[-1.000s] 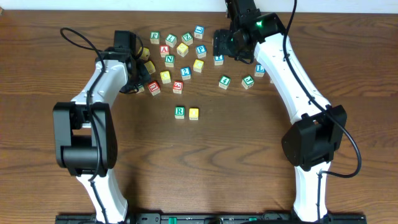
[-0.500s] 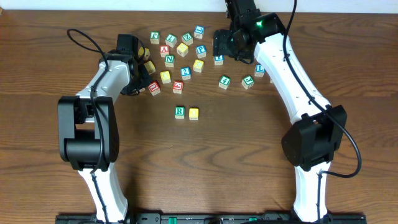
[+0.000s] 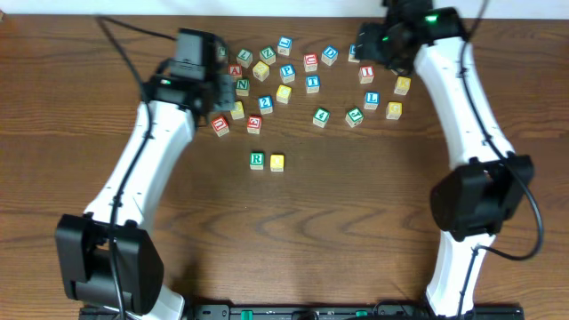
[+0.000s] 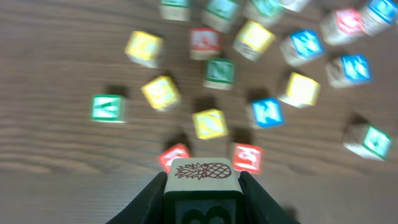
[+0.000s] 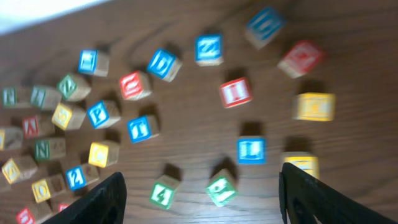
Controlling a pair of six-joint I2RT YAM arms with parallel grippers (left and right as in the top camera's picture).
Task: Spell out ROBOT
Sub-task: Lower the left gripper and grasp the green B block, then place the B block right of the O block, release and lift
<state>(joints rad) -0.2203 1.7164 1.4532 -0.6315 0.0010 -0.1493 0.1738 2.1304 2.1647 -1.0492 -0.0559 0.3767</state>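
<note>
My left gripper (image 4: 202,188) is shut on a wooden cube (image 4: 201,174) with a pineapple on top and a green B on its near face, held above the scattered cubes. From overhead the left gripper (image 3: 201,69) hides that cube. The green-edged R cube (image 3: 257,160) and a yellow cube (image 3: 277,162) stand side by side in front of the pile. A blue-edged T cube (image 3: 312,84) (image 5: 139,128) lies in the pile, and another yellow cube (image 3: 284,92) lies left of it. My right gripper (image 3: 380,43) (image 5: 202,202) hangs open over the back right cubes.
Several loose cubes are spread across the back of the table (image 3: 356,196), among them red-edged ones (image 3: 220,125) (image 3: 254,124) near the left arm and two green ones (image 3: 321,116) (image 3: 354,116) near the middle. The table's far edge (image 5: 37,15) is close behind the pile.
The left gripper closed on the B cube and moved back and right, rising over the pile. The right gripper swung to the right, uncovering several cubes.
</note>
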